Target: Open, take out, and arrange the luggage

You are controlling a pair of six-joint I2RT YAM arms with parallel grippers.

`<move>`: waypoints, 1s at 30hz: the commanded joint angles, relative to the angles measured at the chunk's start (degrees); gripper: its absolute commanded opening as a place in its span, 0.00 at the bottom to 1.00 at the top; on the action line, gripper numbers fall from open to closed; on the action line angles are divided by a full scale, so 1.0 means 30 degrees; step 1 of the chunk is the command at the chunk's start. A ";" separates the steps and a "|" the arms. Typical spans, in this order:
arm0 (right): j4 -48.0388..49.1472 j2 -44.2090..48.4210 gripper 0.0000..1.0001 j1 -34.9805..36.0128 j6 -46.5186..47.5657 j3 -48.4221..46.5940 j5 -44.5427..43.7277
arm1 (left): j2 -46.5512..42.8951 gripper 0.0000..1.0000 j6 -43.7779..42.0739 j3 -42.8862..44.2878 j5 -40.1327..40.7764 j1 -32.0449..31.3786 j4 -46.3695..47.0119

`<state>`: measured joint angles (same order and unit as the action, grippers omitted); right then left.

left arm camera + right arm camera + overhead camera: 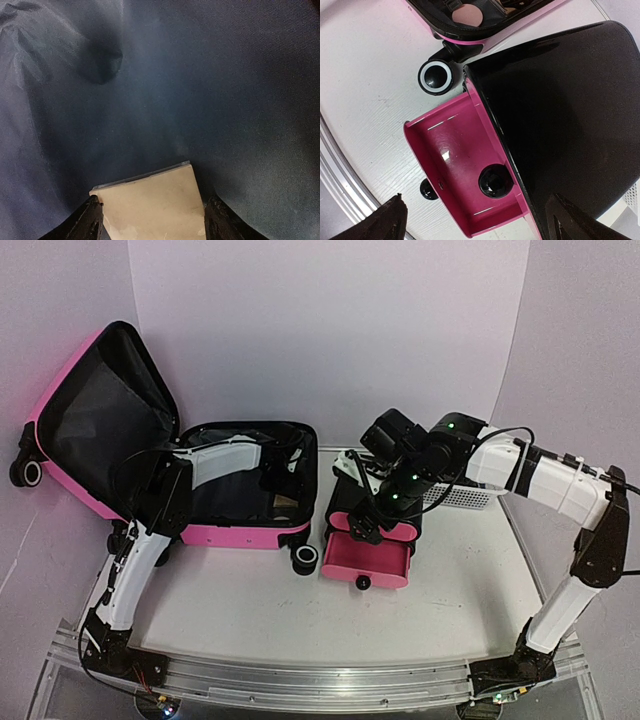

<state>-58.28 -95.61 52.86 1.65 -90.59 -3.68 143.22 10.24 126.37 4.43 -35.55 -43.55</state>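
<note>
Well, the pink suitcase (245,535) lies open at the left of the top view. Its lid (95,410) stands up at the upper left and its bottom half lies flat on the white table (450,590) near the middle. My left arm reaches over the near wall into that bottom half. From my left wrist I see the dark lining (200,90) filling nearly the whole frame, and a flat tan piece (150,190), like card, at the bottom middle. My left gripper (152,207) has one finger on each side of that tan piece. Its edges look to touch both fingers, but I cannot tell if I am squeezing it or just sitting around it. My right gripper (476,210) hangs over the small black cabinet (560,100) just right of the suitcase, with its fingers wide apart and holding nothing. In my right wrist view the cabinet fills the right side. Its pink drawer (450,150) is pulled out toward the lower left, with a round black knob (428,189) on its front. One suitcase wheel (436,76) sits near the drawer's corner at the upper left of that view. A white mesh basket (465,498) stands behind the cabinet, right of the middle in the top view.
</note>
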 commanded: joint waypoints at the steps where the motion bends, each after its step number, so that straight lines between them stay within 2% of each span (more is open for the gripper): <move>1: 0.0692 0.0820 0.98 0.0030 -0.0286 -0.0130 0.0187 | -0.0196 0.69 -0.0666 0.0720 0.1212 0.0014 0.0061; 7: 0.0758 0.0710 0.98 0.0022 -0.0312 -0.0303 0.0373 | -0.1664 0.67 -0.1209 -0.0414 0.3003 0.0249 0.0073; 19: 0.0794 0.0695 0.98 0.0016 -0.0404 -0.0369 0.0601 | -0.2891 0.64 -0.2198 -0.1972 0.3690 0.1474 0.0130; 22: 0.0794 0.0648 0.98 -0.0009 -0.0404 -0.0361 0.0624 | -0.3529 0.66 -0.2541 -0.2150 0.1565 0.1491 0.0132; 24: 0.0794 0.0562 0.98 0.0022 -0.0404 -0.0389 0.0681 | -0.3979 0.68 -0.2031 -0.2323 -0.0879 0.1594 0.0179; 26: 0.0794 0.0510 0.98 -0.0011 -0.0404 -0.0391 0.0726 | -0.4181 0.68 -0.1228 -0.2388 -0.4594 0.1820 0.0396; 30: 0.0857 0.0509 0.98 -0.0060 -0.1261 -0.0416 0.0648 | -0.4148 0.71 0.0245 -0.2502 -0.8291 0.2189 0.1149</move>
<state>-57.91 -95.61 52.86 1.10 -90.59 -2.07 135.55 6.44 118.76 -4.78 -29.93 -43.40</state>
